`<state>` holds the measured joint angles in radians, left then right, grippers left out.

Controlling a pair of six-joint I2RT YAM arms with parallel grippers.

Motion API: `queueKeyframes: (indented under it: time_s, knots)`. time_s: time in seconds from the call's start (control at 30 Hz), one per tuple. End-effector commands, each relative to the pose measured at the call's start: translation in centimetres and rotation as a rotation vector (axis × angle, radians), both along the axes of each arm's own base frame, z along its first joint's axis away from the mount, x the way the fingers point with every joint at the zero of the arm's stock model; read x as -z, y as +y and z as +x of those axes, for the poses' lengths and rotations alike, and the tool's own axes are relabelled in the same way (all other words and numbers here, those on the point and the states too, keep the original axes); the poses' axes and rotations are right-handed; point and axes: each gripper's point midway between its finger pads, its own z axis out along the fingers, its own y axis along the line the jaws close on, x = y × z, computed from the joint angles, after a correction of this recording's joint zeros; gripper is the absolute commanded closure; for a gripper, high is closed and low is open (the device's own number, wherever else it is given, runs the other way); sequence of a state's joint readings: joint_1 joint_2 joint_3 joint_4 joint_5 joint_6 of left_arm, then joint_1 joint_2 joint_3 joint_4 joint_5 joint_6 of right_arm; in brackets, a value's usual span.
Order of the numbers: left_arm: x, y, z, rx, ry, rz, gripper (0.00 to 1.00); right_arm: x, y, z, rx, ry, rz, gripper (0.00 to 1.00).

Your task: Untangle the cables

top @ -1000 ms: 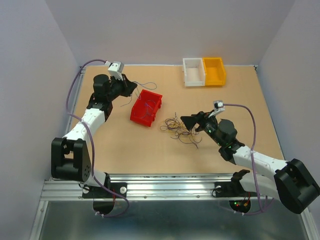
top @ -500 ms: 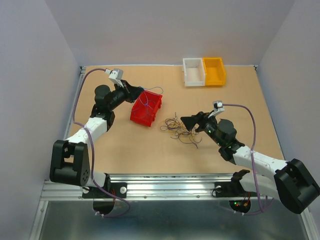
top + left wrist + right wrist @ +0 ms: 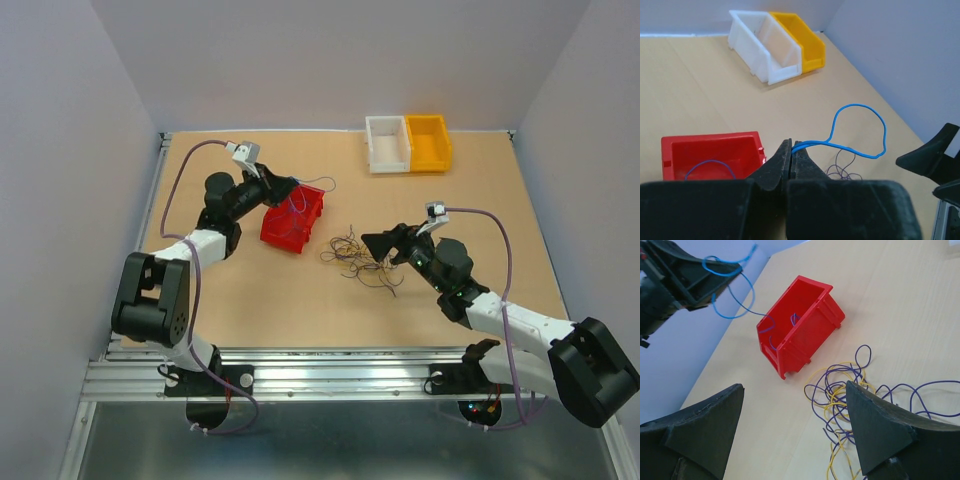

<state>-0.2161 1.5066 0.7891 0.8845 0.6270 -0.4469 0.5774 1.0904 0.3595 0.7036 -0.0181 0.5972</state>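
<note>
Left tool (image 3: 791,150) pinches blue wire (image 3: 860,106) above red bin (image 3: 710,150), bin's near edge hidden behind it; right tool (image 3: 794,390) wide open above cables (image 3: 840,395) beside bin.

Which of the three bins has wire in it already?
The red bin, alone near the left gripper: a blue wire loop lies inside. The white bin and yellow bin at the far edge show none.

Glossy plastic red bin (image 3: 812,335), matt wooden table (image 3: 900,300).
</note>
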Motion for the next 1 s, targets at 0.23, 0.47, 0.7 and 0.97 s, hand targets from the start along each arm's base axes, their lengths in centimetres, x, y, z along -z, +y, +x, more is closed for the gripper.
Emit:
queueKeyframes:
  time_s: [0.23, 0.47, 0.7, 0.97]
  knots:
    - [1.9, 2.8, 4.4, -0.141, 0.019, 0.135, 1.00, -1.4, -0.3, -0.2, 0.009, -0.051, 0.009, 0.12]
    - [5.8, 3.3, 4.2, -0.153, 0.080, 0.207, 1.00, -1.3, -0.5, -0.3, 0.011, -0.048, 0.008, 0.12]
    - [7.6, 5.5, 5.4, -0.265, 0.133, 0.303, 1.00, -1.7, -1.0, -0.3, 0.036, -0.057, 0.016, 0.12]
    - [9.9, 7.4, 4.8, -0.326, 0.170, 0.455, 1.00, -1.8, -0.9, -0.4, 0.034, -0.055, 0.021, 0.12]
